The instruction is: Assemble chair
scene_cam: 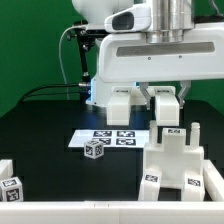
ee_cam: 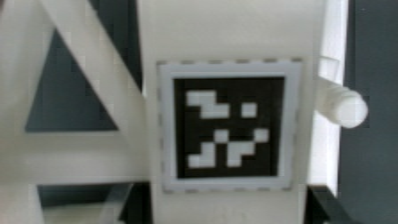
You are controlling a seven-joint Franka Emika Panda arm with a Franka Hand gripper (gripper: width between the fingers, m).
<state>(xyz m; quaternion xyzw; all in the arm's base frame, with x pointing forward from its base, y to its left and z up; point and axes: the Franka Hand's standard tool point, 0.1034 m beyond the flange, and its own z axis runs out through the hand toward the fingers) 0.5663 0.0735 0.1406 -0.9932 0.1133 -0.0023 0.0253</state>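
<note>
In the wrist view a white chair part (ee_cam: 228,40) with a black-and-white tag (ee_cam: 224,125) fills the middle of the picture. My gripper (ee_cam: 240,205) is shut on it, with a dark finger (ee_cam: 151,200) pressed against each side. A round white peg (ee_cam: 342,105) sticks out beside the tag. In the exterior view my gripper (scene_cam: 148,95) hangs raised over the chair structure on the right. White blocks (scene_cam: 118,105) show under the hand, and the grip itself is not clear there. A chunky white chair structure (scene_cam: 175,165) stands at the front on the exterior view's right.
The marker board (scene_cam: 110,137) lies flat mid-table. A small tagged cube (scene_cam: 95,150) sits just in front of it. More white tagged parts (scene_cam: 10,187) lie at the front on the exterior view's left. A low white rim (scene_cam: 60,214) runs along the front edge.
</note>
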